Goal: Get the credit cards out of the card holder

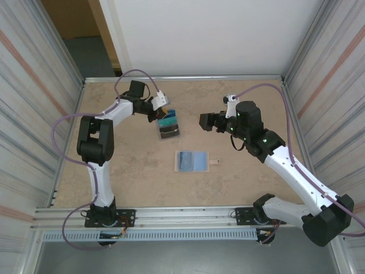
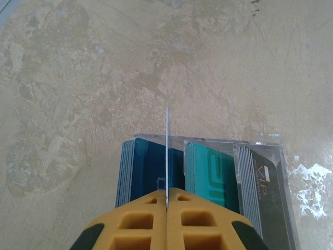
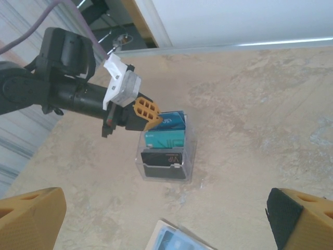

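Left jaws are pinched shut on one of the credit cards (image 2: 167, 151), held edge-on just above the clear box (image 2: 263, 150) beneath them. Right jaws stand wide, holding nothing; the card holder (image 1: 191, 161) lies open on the surface (image 1: 245, 171) below them. The step looks like depositing this card: next, lower it into the box and release

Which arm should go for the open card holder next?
Right, probably. The right gripper is open and empty, and the card holder lies on the table close in front of it. The left gripper is shut on a credit card above the clear card box, so it is busy.
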### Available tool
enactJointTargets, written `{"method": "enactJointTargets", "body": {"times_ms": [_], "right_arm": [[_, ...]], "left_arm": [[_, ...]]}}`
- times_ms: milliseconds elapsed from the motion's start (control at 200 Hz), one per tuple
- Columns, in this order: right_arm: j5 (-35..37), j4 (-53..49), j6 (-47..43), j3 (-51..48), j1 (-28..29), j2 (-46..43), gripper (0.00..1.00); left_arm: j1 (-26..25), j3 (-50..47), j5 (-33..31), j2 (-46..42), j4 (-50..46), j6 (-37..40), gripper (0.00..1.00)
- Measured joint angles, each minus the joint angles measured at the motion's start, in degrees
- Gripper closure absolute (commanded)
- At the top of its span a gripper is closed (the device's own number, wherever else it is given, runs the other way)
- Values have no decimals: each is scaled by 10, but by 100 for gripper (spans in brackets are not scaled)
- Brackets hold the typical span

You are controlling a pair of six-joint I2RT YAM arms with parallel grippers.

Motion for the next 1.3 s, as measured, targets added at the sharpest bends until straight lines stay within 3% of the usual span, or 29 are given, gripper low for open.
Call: {"method": "enactJointTargets", "body": {"times_ms": [541,742,957,1052,1203,1303], "right_arm": [[9,8,0,-30,-12,-45,1],[26,-7,4,-30,-12,-48,1],[35,-39,16,-24,-12,-29,0],[34,-57,22,-11,-12,-16,7],[37,-76,39,-2,0,11,15],[55,-107,54,4,30,39,17]], "left_arm": [[-26,-5,-89,0,41,-81,99],[-28,-3,-116,1,43,-105,64],[-29,-2,-123,0,36,-109,55],[-29,-3,-129,-13,25,-114,48],[-29,-30,-131,-81,21,-133,32],[-32,-69,-136,-156,34,-155,12]]}}
